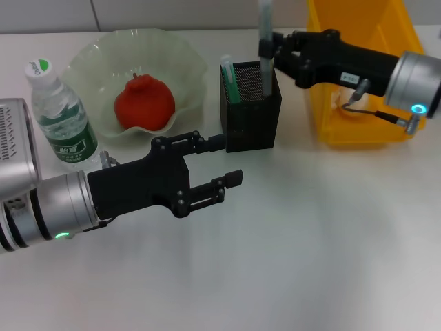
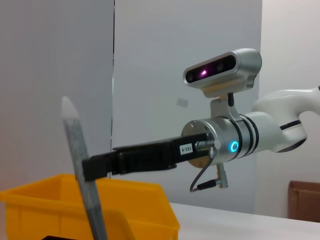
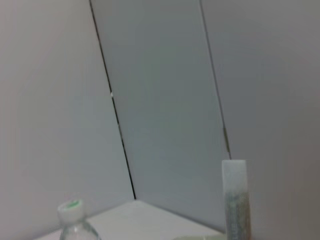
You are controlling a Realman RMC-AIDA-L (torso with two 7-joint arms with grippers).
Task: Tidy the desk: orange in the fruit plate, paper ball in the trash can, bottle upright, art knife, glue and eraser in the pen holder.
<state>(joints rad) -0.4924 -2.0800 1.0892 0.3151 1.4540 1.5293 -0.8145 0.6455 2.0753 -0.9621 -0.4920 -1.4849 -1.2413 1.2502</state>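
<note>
The left gripper [image 1: 224,160] is hovering with fingers spread and empty over the desk [image 1: 289,234], just before the pen holder [image 1: 251,110]. Beyond, the right gripper [image 1: 270,49] is clamping the upright glue [image 1: 264,41] over the holder, where the art knife [image 1: 229,81] is standing. The orange [image 1: 143,103] is lying in the fruit plate [image 1: 96,62]; the bottle [image 1: 60,117] is standing near the left edge.

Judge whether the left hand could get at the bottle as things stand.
Probably yes. The left hand hovers open over the desk, and the bottle stands upright just beside its arm. Nothing lies between them, though the fruit plate sits close by.
</note>
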